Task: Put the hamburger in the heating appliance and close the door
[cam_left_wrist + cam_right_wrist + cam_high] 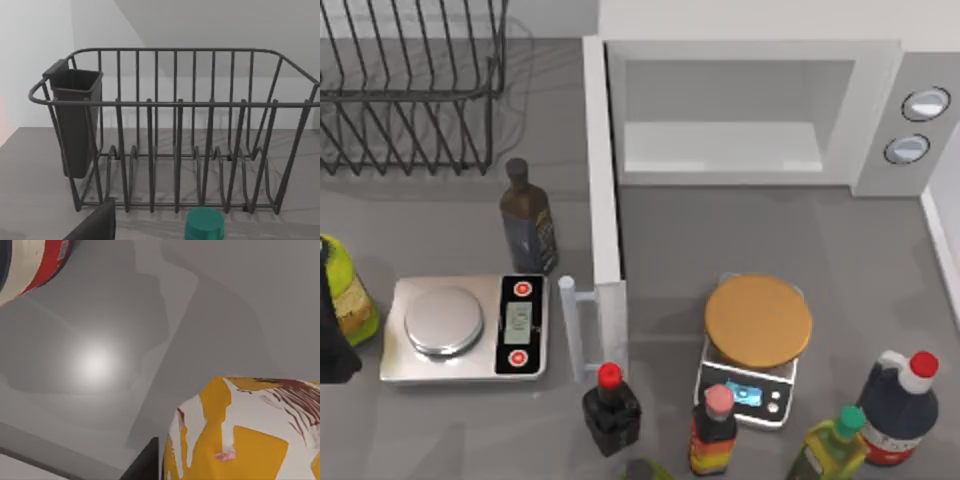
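Hamburger close beside right claw's dark finger

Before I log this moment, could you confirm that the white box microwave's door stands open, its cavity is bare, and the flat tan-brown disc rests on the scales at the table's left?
Not quite: the top view shows the flat tan-brown disc on the small silver scales right of the open white-framed door, not at the left. The white box microwave is open and bare inside.

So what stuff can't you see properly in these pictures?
- Hamburger: right wrist view, cut off by the picture's edge, so whether it is held cannot be told.
- Left gripper: left wrist view, just a dark corner at the edge.
- Yellow-green bottle: top view, cut by the left edge.
- Small scale: top view, its platform hidden under the tan disc.
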### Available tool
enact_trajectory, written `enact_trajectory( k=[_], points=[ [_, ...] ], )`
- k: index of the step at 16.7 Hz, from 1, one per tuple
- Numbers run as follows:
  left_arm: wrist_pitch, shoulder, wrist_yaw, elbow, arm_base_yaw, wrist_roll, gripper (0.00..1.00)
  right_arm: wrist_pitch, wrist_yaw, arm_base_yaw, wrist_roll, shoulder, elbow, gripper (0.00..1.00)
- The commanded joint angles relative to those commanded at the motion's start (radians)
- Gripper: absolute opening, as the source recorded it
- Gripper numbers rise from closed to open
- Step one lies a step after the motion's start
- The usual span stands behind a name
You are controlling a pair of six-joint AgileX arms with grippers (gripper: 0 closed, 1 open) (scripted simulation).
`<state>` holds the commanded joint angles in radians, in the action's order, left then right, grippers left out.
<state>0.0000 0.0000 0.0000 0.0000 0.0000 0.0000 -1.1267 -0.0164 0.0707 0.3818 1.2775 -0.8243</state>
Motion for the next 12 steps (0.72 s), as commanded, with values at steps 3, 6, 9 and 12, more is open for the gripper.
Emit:
enact_trajectory(
  k=[3,6,9,12],
  points=[
    [0.0,0.0,0.0,0.0,0.0,0.0,1.0,-0.038,0.009,0.019,0.017,-0.027,-0.039,0.0],
    [0.0,0.0,0.0,0.0,0.0,0.0,1.0,-0.035,0.007,0.015,0.014,-0.024,-0.036,0.0],
    [0.0,0.0,0.0,0.0,0.0,0.0,1.0,-0.004,0.026,0.015,0.002,-0.001,-0.052,0.0],
    [0.0,0.0,0.0,0.0,0.0,0.0,1.0,0.117,0.086,0.033,-0.043,0.087,-0.105,0.0]
  ],
)
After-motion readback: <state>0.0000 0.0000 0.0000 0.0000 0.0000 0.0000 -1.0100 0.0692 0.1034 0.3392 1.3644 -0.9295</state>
